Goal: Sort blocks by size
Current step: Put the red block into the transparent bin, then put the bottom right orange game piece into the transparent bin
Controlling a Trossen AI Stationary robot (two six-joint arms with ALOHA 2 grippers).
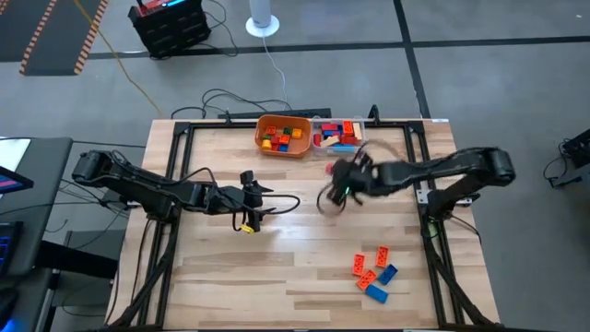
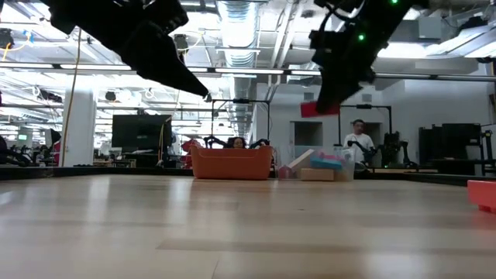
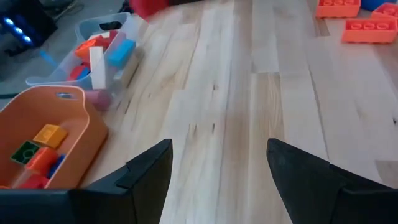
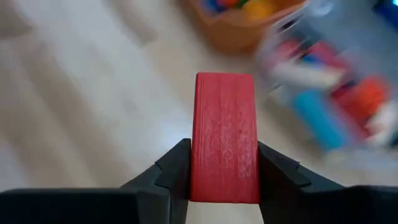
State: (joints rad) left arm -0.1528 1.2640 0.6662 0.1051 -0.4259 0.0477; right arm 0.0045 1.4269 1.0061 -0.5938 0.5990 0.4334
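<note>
Jaws of right gripper [image 4: 224, 177] pinch red block [image 4: 224, 137]; left gripper [image 3: 217, 165] spread, empty.

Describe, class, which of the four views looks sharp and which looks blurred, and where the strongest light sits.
High view: the right claw is smeared by motion, while the loose blocks on the table are crisp. Right wrist view: the red block in the claw is sharp, the clear container behind it blurred. Low view: bright ceiling lights leave both arms as dark silhouettes. Left wrist view: the orange bowl is fairly clear.
</note>
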